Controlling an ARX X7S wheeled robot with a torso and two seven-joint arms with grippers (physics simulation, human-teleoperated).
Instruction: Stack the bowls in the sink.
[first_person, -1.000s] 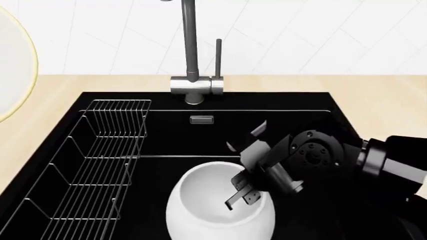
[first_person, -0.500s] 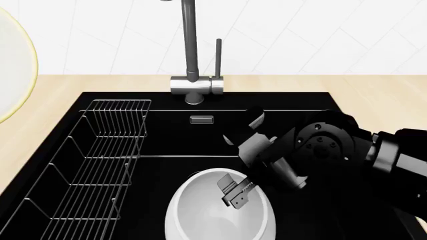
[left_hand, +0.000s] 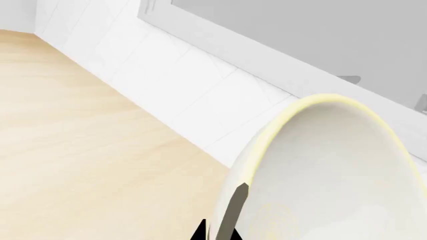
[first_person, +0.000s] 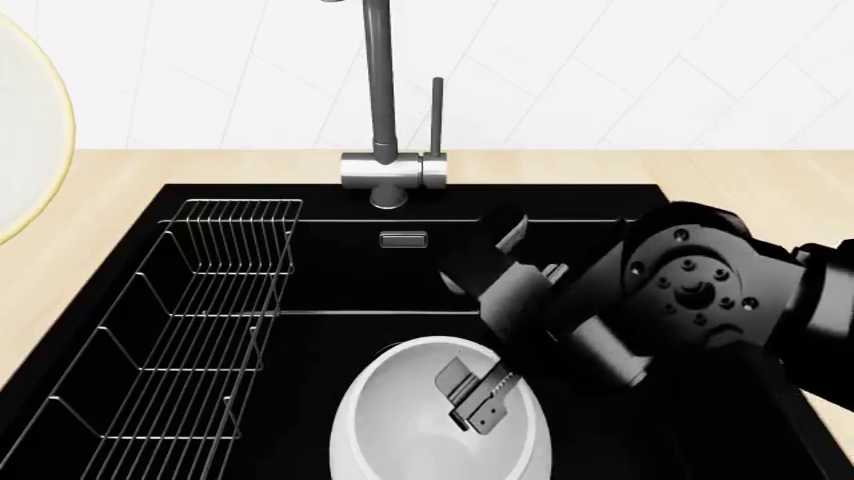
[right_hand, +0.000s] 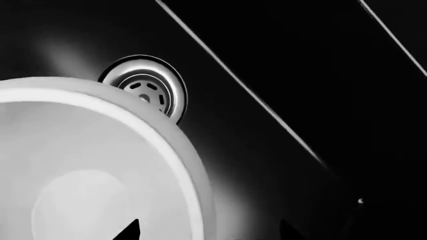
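Note:
The plain white bowl (first_person: 400, 430) sits on the floor of the black sink (first_person: 334, 270) at its near middle. My right gripper (first_person: 474, 395) hovers over the bowl's right side, open. In the right wrist view that gripper (right_hand: 208, 232) has its tips wide apart, one on each side of the white bowl's (right_hand: 80, 165) rim and touching nothing. The cream bowl with the yellowish rim (first_person: 24, 130) hangs at the far left above the counter. My left gripper (left_hand: 217, 232) is shut on the rim of the cream bowl (left_hand: 333, 170).
A wire dish rack (first_person: 200, 320) fills the sink's left side. The steel faucet (first_person: 383, 100) stands at the back edge. The round drain (right_hand: 143, 87) lies just past the white bowl. Wooden counter (first_person: 761, 190) surrounds the basin, with a white tiled wall behind.
My right arm has lifted and drawn back to the right. Its fingers have come off the white bowl's right rim. The bowl now sits slightly lower. The cream bowl has not moved.

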